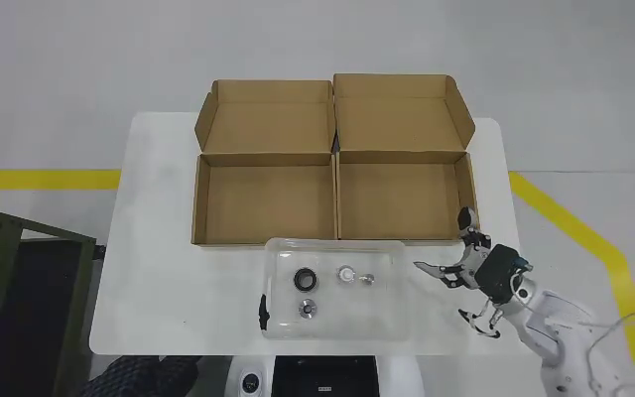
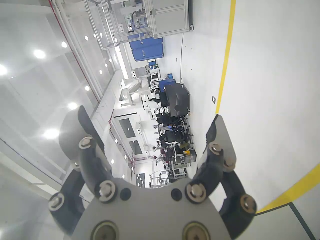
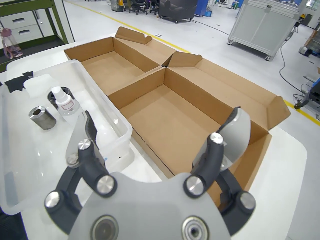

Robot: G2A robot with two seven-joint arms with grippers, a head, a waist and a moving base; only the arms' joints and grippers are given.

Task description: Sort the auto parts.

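A clear plastic bin [image 1: 385, 310] near the table's front edge holds a black ring part [image 1: 305, 281], a small white spray bottle [image 1: 352, 275] and a metal cylinder [image 1: 308, 310]. In the right wrist view the cylinder [image 3: 42, 117], the black part [image 3: 53, 97] and the bottle [image 3: 66, 103] stand in the bin [image 3: 100, 93]. My right gripper [image 1: 440, 239] is open and empty, just right of the bin and in front of the right cardboard box [image 1: 402, 200]; the same gripper [image 3: 162, 113] shows in its own wrist view. My left gripper [image 2: 150, 113] is open and empty, facing the room.
Two open cardboard boxes sit side by side behind the bin, the left box [image 1: 263, 201] and the right one, both with flaps folded back. Black tape [image 1: 263, 313] marks the bin's left end. The white table [image 1: 149, 248] has free room at its left.
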